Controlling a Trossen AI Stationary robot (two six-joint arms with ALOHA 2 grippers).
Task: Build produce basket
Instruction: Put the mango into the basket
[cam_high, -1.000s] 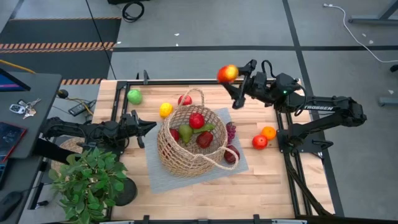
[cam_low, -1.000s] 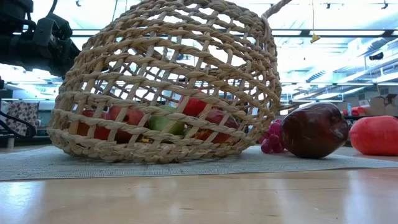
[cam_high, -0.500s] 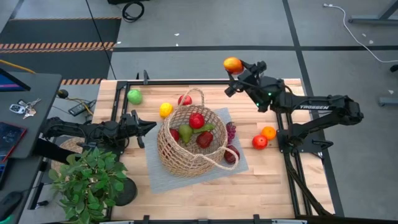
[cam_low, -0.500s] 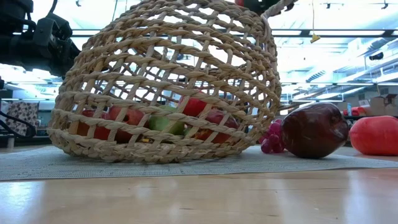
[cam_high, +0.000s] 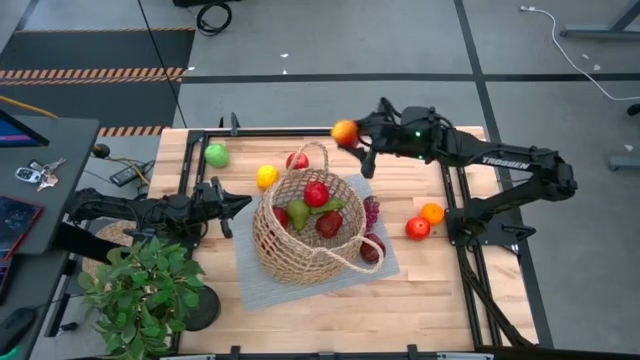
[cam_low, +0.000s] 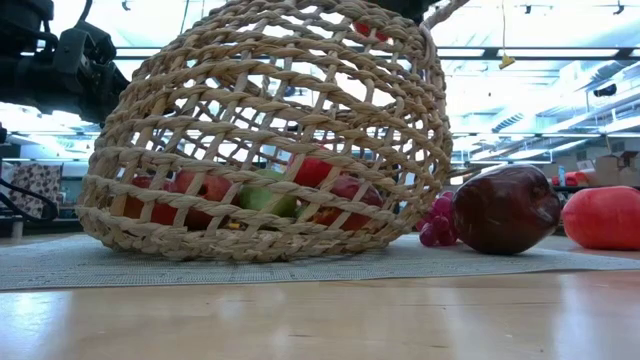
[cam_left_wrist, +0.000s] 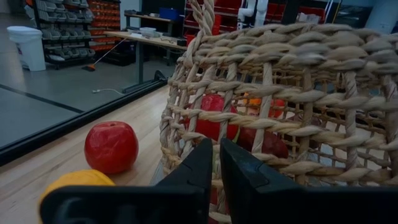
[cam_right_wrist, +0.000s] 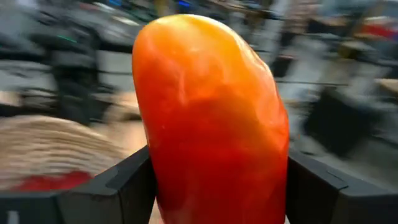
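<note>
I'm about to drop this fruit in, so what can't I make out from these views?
- Basket floor: high view, hidden under the fruit already inside.
- Held fruit: right wrist view, it fills the frame, hiding what lies below.
- Right tool: low view, cut off by the top edge.

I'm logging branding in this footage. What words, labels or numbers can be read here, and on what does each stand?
"TROSSEN": white lettering on the right arm, seen from the high view.
Bins and shelves in the room behind the basket may carry labels, but they are too small and blurred to read.
Nothing else is legible.

Workshop: parts shelving (cam_left_wrist: 74, 28), workbenches (cam_left_wrist: 146, 38).
</note>
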